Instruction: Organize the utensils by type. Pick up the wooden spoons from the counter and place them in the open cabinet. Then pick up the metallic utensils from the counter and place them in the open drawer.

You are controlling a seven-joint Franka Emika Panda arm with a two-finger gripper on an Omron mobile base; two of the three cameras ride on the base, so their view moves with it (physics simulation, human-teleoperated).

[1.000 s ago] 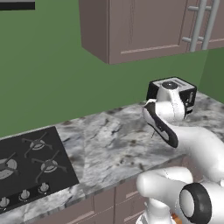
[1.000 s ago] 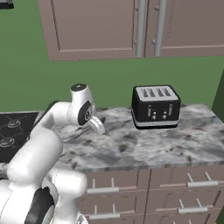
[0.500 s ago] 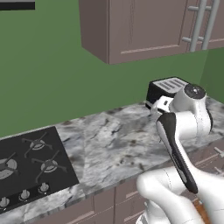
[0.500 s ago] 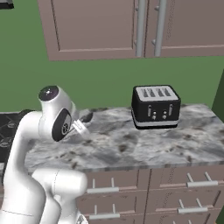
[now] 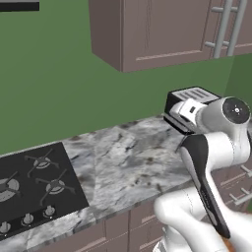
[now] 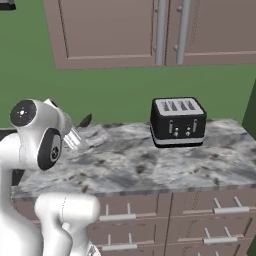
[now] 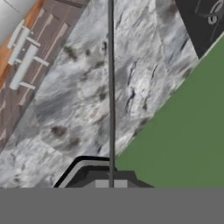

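My gripper is shut on a metallic utensil, the dark grey one. Its dark tip pokes up past the hand, over the left part of the counter. In the hand view the utensil shows edge-on as a thin dark line that runs straight up from the gripper, above the marbled counter. In the left base view the white hand shows in front of the toaster; the counter lies bare there. The wooden spoons, the open cabinet and the open drawer are out of view.
A black toaster stands at the back of the counter. A black stove lies at the counter's left end. Closed wall cabinets hang above. Closed drawer fronts line the counter's face.
The arm has turned and folded back toward the base. The hand has drawn to the left in the right base view, with the dark utensil still in it. The cameras have not moved.
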